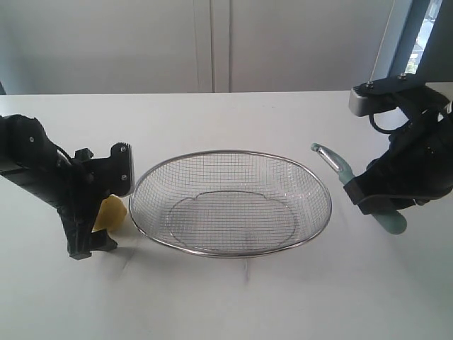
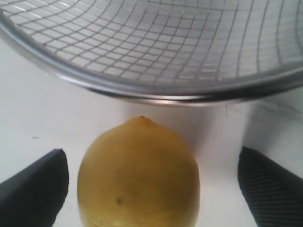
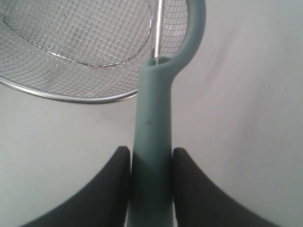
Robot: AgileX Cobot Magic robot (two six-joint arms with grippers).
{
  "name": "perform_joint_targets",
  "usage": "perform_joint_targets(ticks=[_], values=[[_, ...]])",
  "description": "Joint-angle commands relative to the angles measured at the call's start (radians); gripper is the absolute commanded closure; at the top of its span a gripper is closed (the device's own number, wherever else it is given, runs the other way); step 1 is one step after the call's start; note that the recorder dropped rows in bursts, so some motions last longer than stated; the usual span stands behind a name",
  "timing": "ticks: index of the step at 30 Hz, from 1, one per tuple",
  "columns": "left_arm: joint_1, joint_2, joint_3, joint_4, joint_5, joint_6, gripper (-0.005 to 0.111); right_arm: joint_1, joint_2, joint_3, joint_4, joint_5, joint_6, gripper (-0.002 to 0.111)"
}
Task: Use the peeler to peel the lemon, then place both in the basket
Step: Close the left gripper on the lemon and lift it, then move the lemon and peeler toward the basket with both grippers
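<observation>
The yellow lemon (image 1: 112, 214) lies on the white table just left of the wire-mesh basket (image 1: 230, 251). My left gripper (image 1: 106, 212) is low around it, open; in the left wrist view the lemon (image 2: 138, 175) sits between the two fingers (image 2: 35, 187) with a gap on each side, and the basket rim (image 2: 156, 90) is just beyond. My right gripper (image 1: 379, 202) is shut on the teal handle of the peeler (image 1: 354, 183), lifted to the right of the basket, head pointing toward it. In the right wrist view the peeler (image 3: 152, 137) is clamped between both pads.
The basket (image 3: 71, 47) holds nothing and takes the table's middle. A white wall stands behind the table, with a window strip (image 1: 425, 35) at the far right. Bare white tabletop lies in front of the basket.
</observation>
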Motion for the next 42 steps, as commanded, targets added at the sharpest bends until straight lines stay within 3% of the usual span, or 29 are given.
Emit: perform_joint_targets(ticks=[1,11,14,18,22,24,34,42], values=[[-0.006,0.011,0.005,-0.011,0.016,0.005,0.01,-0.006,-0.008,0.003,0.004,-0.006,0.001,0.108],[-0.006,0.011,0.005,-0.011,0.009,0.005,0.01,-0.006,-0.008,0.003,0.004,-0.006,0.001,0.108],[-0.006,0.011,0.005,-0.006,0.009,0.005,0.018,-0.006,-0.008,0.003,0.004,-0.006,0.001,0.108],[-0.006,0.011,0.005,-0.002,0.009,0.005,0.045,-0.006,-0.008,0.003,0.004,-0.006,0.001,0.108],[-0.006,0.005,0.005,-0.002,0.031,-0.011,0.094,-0.006,-0.008,0.003,0.004,-0.006,0.001,0.108],[-0.006,-0.018,0.005,-0.002,0.044,-0.011,0.107,-0.006,-0.008,0.003,0.004,-0.006,0.001,0.108],[-0.002,-0.29,0.005,-0.002,0.089,-0.011,0.107,-0.006,-0.008,0.003,0.004,-0.006,0.001,0.108],[-0.002,-0.396,0.005,-0.011,0.112,-0.165,0.107,-0.006,-0.008,0.003,0.004,-0.006,0.001,0.108]])
